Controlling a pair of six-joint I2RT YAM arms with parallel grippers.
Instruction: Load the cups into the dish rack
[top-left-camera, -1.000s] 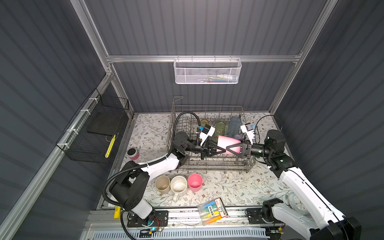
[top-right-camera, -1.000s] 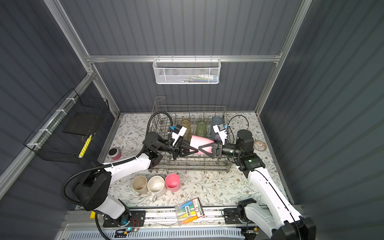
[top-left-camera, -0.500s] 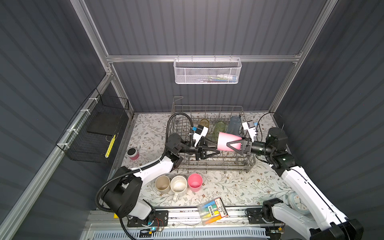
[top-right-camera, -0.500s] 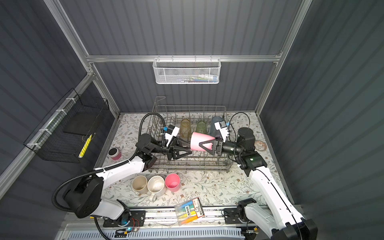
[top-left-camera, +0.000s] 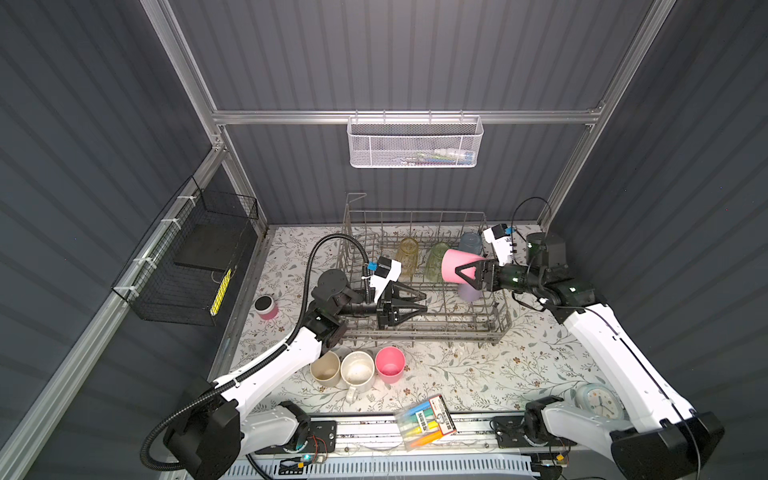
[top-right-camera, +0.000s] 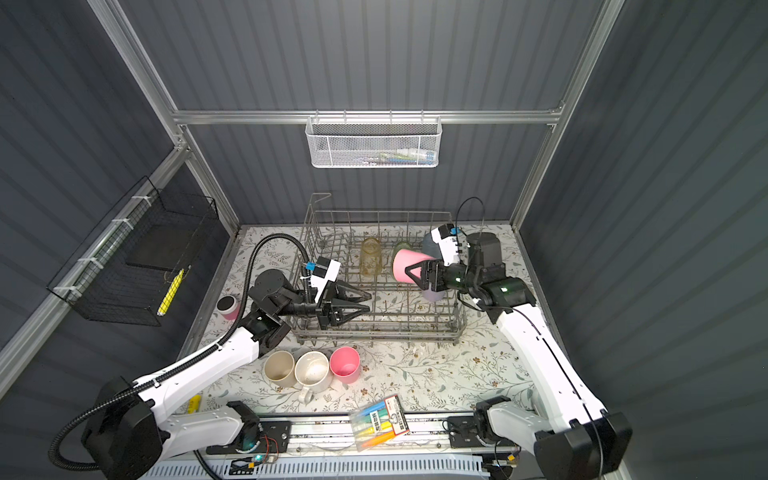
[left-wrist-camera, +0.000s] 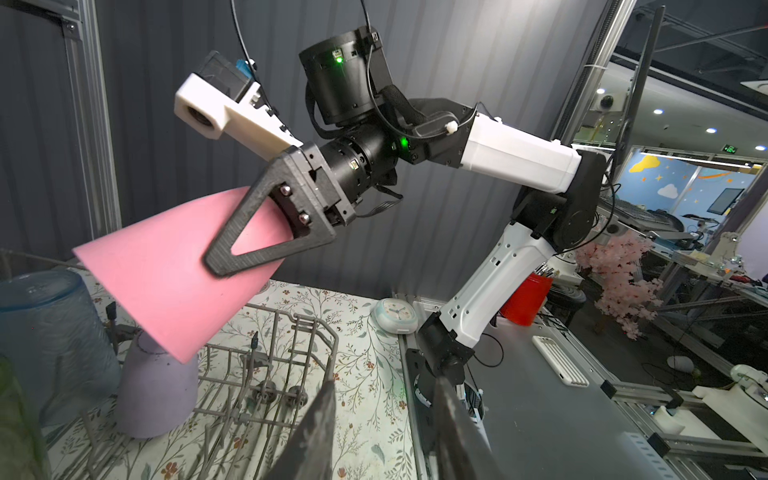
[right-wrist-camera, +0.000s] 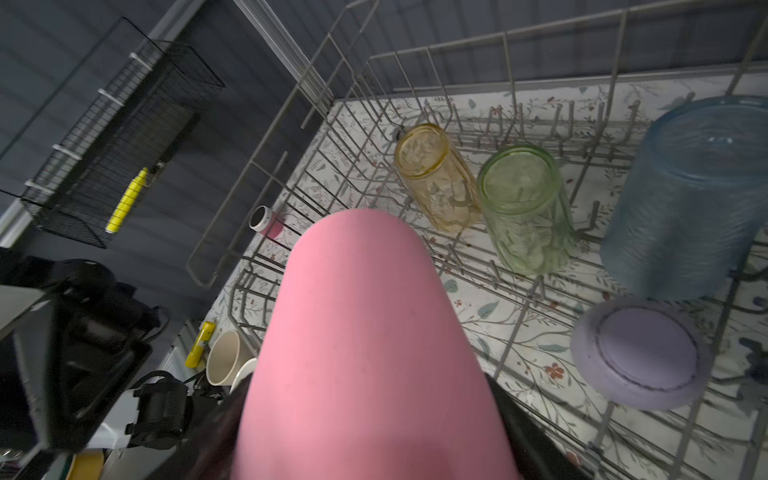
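In both top views the big grey wire dish rack (top-left-camera: 436, 332) sits on the flowery table mat (top-left-camera: 478, 374). The right gripper (top-left-camera: 462, 269) squeezes a smooth pink tumbler (top-left-camera: 449, 262), sideways in the air over the rack's right end (the wide end points at the other arm). The left gripper (top-left-camera: 426, 302) hangs over the rack's middle with its jaws partly open and nothing in them. A beige tumbler (top-left-camera: 325, 370), a cream mug with a handle (top-left-camera: 357, 371) and a second pink tumbler (top-left-camera: 390, 365) stand on the mat in front of the rack.

In the left wrist view a lilac tumbler (left-wrist-camera: 158, 395) sits upside down in the rack right under the held one; I cannot tell if they touch. A tall clear-blue tumbler (left-wrist-camera: 50, 332) stands beside it.

In the right wrist view an amber ribbed glass (right-wrist-camera: 432, 183) and a green ribbed glass (right-wrist-camera: 523, 208) stand side by side in the rack.
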